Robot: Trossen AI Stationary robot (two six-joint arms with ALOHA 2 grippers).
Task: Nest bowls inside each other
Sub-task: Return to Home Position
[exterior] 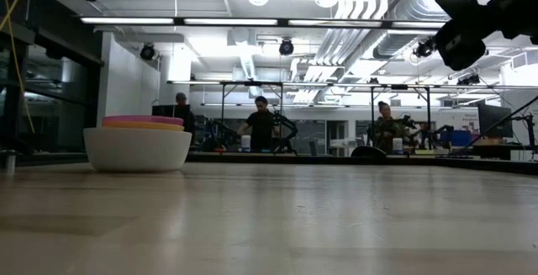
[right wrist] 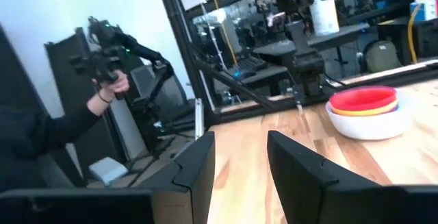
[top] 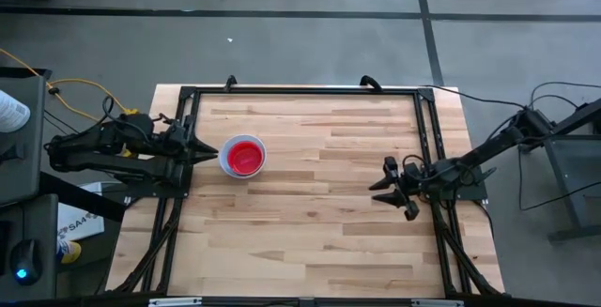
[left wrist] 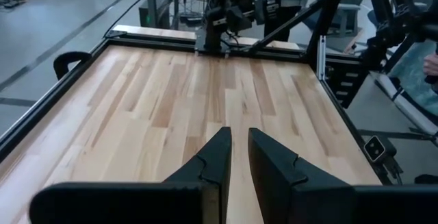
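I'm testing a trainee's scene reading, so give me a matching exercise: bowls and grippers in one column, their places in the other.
Things:
1. red bowl
2. white bowl
3. left gripper
4. right gripper

Places:
A. outermost of the nested stack
B. by the right edge of the table, far from the stack
C. topmost in the stack
D. close beside the stack, at the table's left

Pairs: 1-C, 2-A, 3-D, 4-B.

Shows red-pink on the top bowl [right wrist: 363,98], yellow on the second bowl [right wrist: 366,110] beneath, white on the outermost bowl [right wrist: 373,125] (red ringed by white from above). Runs pale wood across the table [top: 319,222] in lighter and browner plank streaks.
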